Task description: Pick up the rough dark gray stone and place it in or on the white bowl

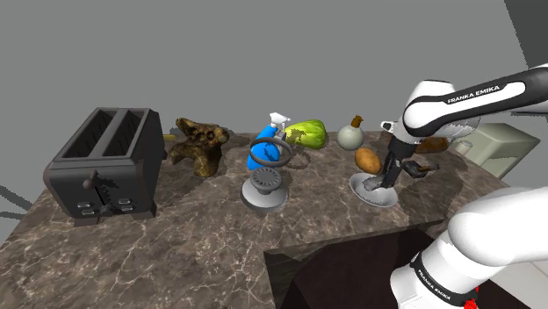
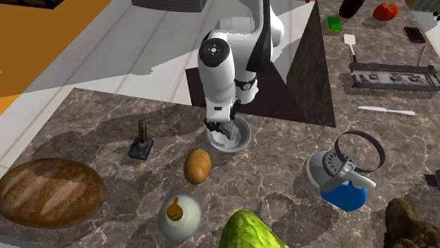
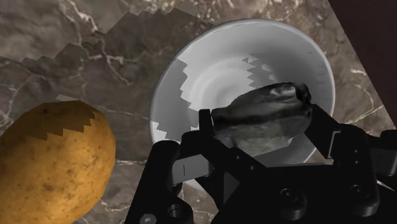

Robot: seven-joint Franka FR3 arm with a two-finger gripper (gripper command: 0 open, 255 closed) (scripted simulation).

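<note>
pincer (image 3: 259,124): clamped on the stone, one of the black fingers (image 3: 327,133) on each flank; no gap seen between finger and rock.
stone (image 3: 273,102): rough, dark grey, lumpy; held in the pincer, off the surface, hanging over the hollow of the bowl.
bowl (image 3: 216,57): white, round, upright on the surface, near the surface's edge; nothing seen lying in it.
height over bowl: low. in the shoulder view the finger ends reach down to about rim level. whether the stone touches the bowl's floor, cannot tell.
alignment: wrist view puts the stone over the inner wall and centre. second exterior view shows the pincer toward the rim side nearest the potato, not plainly centred.
potato (image 3: 54,162): brown, lying just beside the bowl, apart from it; not part of the task.
surface (image 3: 76,44): dark, marbled, with pale veins.
step in hand (judgement): pick-up and carry look complete; this is the placing step, just short of release.
progress (judgement): most of the task accounted for; only the let-go and the retreat are left.
next move calls for: a small lowering if any clearance is left, then part the fingers so the stone drops inside the rim. lift straight up after, so the fingers do not hook the rim.
watch: stone is irregular and may roll on the curved wall. bowl could shift toward the potato if nudged.
</note>
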